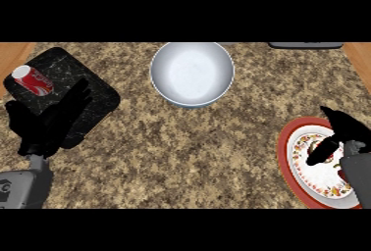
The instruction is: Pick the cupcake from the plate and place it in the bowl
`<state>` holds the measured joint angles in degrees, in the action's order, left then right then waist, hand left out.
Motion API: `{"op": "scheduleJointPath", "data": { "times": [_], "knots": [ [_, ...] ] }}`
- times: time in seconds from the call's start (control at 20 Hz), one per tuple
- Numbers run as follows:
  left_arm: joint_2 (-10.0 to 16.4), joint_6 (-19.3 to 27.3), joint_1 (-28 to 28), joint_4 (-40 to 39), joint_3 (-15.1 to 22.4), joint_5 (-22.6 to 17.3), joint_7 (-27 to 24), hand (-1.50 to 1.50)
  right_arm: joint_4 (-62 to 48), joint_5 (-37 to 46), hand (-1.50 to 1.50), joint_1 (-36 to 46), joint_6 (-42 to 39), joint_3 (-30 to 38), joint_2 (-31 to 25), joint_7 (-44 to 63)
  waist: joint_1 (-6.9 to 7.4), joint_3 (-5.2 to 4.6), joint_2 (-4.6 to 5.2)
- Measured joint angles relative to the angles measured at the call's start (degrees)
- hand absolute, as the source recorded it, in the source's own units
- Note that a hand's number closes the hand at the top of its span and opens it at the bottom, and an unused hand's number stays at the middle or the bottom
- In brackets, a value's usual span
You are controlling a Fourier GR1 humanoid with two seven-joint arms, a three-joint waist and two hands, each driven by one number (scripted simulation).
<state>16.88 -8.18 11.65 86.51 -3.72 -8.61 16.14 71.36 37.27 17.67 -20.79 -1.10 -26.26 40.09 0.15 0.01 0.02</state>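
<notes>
Speckled granite counter (203,147) between wooden side strips (14,51).

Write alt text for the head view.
A robot's right hand is over a red-rimmed plate at right; the cupcake partly shows. A white bowl sits at top centre of the counter; the open left hand rests at left near a red can.
</notes>
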Motion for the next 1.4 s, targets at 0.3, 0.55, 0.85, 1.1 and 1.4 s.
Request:
{"op": "scheduleJointPath", "data": {
  "times": [0.3, 0.55, 0.85, 1.1, 1.4],
  "knots": [
    [-0.4, -1.0, 0.9, -0.3, -1.4, 0.3, 0.6, 0.00, -3.8, 3.2, 1.50, -0.8, 2.9, 0.6, 0.9, -5.7, -0.03, -0.11, -0.07],
    [-1.4, -1.2, 1.3, -1.2, -1.7, 1.4, 0.2, 0.00, -5.8, 6.4, 1.50, -0.5, 6.9, 1.1, 1.3, -10.0, -0.07, -0.28, -0.18],
    [-2.4, -1.6, 0.0, 1.1, -2.0, 2.0, 1.0, 0.00, -7.7, 8.8, 1.50, 0.7, 8.5, 2.2, 1.6, -13.7, -0.04, -0.21, -0.15],
    [-2.1, -2.6, -0.1, 0.6, -3.4, 1.7, 0.6, 0.00, -0.2, 9.5, 1.50, -2.3, 6.5, 1.2, 3.7, -10.9, -0.25, -0.10, -0.14],
    [-1.9, -2.8, -1.0, 0.8, -4.0, 1.8, 0.2, 0.00, 18.3, 15.0, 1.50, -15.4, 8.7, -8.2, 12.9, 0.4, -1.06, -0.14, -0.36]
  ]
}}
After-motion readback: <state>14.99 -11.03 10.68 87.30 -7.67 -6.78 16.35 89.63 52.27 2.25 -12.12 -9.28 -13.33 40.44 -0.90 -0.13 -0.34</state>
